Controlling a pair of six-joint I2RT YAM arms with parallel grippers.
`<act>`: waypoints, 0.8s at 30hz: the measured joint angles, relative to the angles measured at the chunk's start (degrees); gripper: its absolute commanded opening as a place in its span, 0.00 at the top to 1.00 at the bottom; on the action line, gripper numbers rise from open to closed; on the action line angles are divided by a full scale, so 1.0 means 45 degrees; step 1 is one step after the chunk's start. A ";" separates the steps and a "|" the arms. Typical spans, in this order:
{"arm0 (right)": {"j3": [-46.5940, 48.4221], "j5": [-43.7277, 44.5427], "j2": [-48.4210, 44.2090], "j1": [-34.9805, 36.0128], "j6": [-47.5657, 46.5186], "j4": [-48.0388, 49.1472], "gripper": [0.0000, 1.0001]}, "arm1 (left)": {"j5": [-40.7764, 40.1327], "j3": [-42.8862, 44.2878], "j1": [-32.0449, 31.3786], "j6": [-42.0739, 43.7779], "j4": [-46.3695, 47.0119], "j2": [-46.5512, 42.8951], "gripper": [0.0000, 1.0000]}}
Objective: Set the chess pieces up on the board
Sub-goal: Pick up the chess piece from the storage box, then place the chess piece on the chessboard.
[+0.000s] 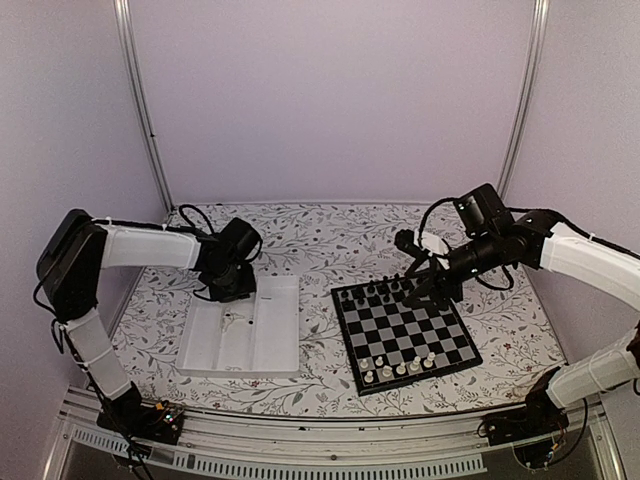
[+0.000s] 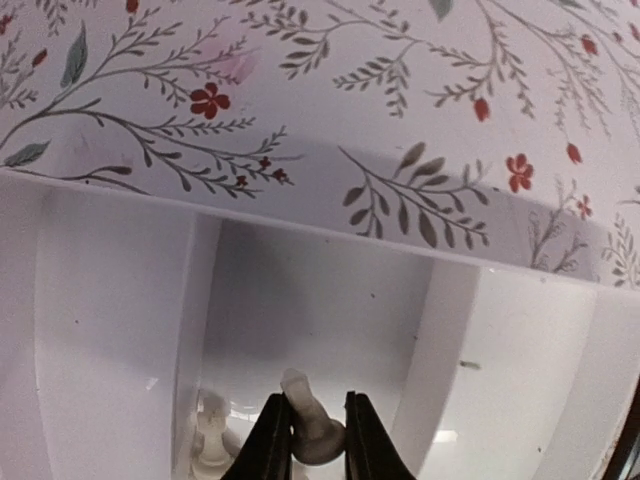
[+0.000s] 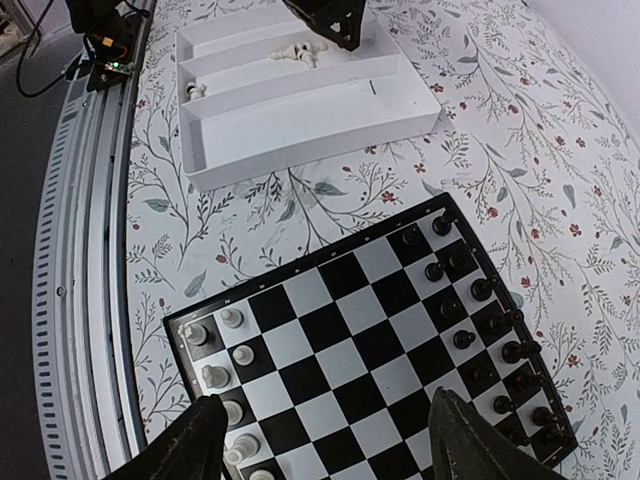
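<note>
Chess piece, maybe a pawn, sits pinched in left gripper.

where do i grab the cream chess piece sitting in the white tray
Pinch the narrow waist, coming straight down from above. The small cream-white chess piece seems to lie tipped on the floor of the white plastic compartment tray, and its divider walls crowd any sideways approach. The left gripper flanks it.
</note>
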 measured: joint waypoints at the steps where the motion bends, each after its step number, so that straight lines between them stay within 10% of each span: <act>1: 0.0185 -0.0005 0.0029 0.0000 0.0068 -0.0019 0.28 | -0.0063 -0.0063 -0.0180 0.0427 -0.0019 -0.0330 0.95; 24: 0.7674 -0.6052 0.8660 0.0457 0.3711 -0.0777 0.33 | 0.1025 -0.5610 -0.3249 0.7669 0.4964 -0.7927 0.88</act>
